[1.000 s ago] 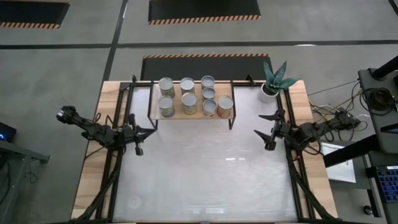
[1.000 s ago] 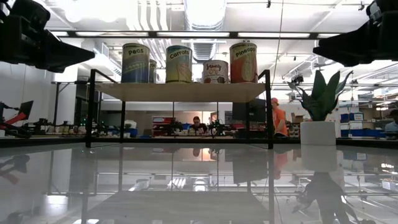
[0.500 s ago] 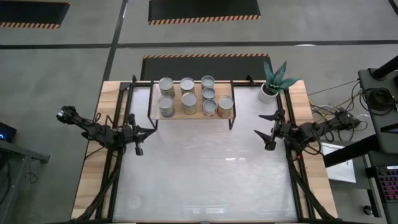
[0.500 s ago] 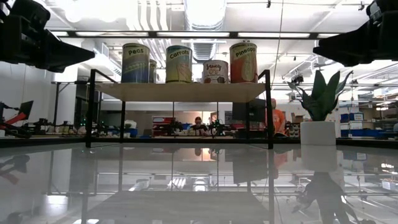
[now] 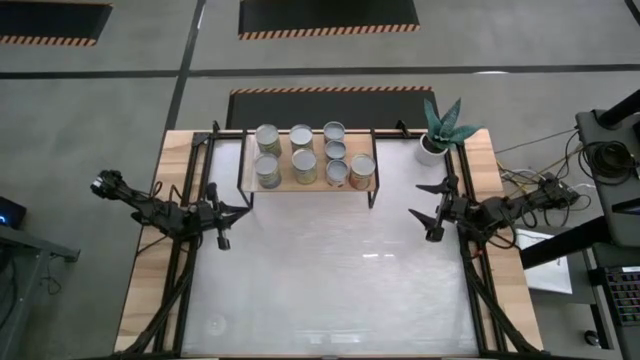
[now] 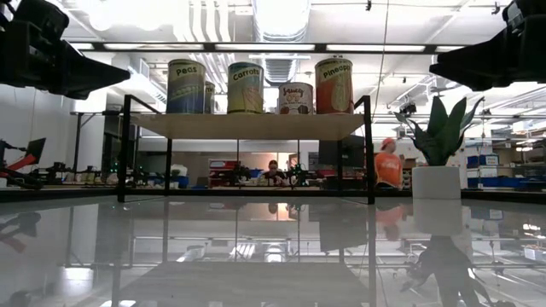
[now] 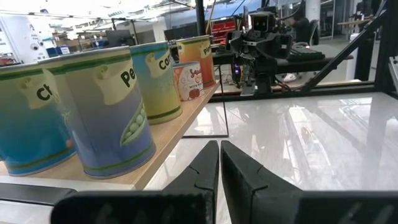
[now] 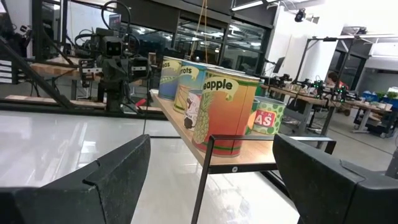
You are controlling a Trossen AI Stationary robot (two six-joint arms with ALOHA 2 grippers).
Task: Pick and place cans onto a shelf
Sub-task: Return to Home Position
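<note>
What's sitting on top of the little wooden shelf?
Eight cans stand on the shelf, seen from above. From table height, the front ones read peas, carrots and pineapple, and they mostly cover the cans behind them.

Potted plant [image 5: 438,132] on white table [image 5: 330,275]

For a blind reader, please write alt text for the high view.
Eight cans stand on the wooden shelf at the table's far edge, a potted plant to its right. Nearer, the left pincer, shut, and the right pincer, open, hang at the table's sides.
</note>
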